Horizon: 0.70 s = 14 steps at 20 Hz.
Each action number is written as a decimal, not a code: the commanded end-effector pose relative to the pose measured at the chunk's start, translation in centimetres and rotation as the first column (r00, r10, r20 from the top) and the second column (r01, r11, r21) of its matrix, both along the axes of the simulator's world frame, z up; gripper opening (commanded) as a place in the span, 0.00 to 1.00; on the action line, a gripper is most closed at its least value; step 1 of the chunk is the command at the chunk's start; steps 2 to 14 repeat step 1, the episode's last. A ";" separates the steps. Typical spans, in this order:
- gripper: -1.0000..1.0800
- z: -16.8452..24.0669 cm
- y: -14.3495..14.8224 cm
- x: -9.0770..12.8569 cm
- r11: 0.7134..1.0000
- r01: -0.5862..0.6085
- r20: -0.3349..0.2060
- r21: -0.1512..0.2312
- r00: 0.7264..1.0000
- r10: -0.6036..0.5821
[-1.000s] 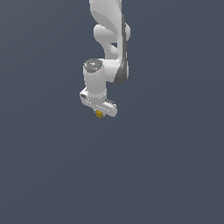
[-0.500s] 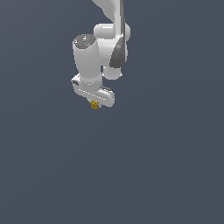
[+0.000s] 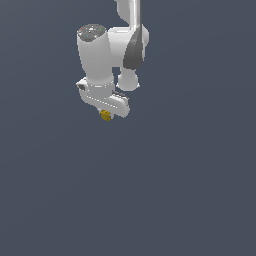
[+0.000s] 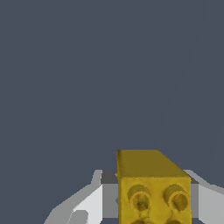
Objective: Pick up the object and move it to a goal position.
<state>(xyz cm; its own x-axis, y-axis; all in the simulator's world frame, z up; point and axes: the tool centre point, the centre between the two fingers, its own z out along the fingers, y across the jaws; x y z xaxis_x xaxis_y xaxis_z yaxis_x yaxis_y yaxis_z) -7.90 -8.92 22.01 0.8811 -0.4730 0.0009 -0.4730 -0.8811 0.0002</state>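
The object is a tiny yellow-orange block (image 3: 105, 116) with round studs on one face. It sits between the fingertips of my white gripper (image 3: 106, 114), which is shut on it and holds it up in the air in the exterior view's upper middle. In the wrist view the block (image 4: 151, 186) fills the space between the two white fingers (image 4: 89, 203), with its studded face toward the camera. No goal marker shows in either view.
Only a plain dark grey background shows around and below the arm (image 3: 112, 50). No other objects, edges or containers are in view.
The arm has moved toward the exterior view's left and slightly up, and looks larger, with the block still held in the gripper.
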 end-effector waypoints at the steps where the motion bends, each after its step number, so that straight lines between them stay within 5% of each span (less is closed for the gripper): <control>1: 0.00 0.1 0.0 0.1 1.000 -0.001 -0.001 0.001 1.000 0.001; 14: 0.00 0.1 0.0 0.1 1.000 -0.001 -0.001 0.001 1.000 0.001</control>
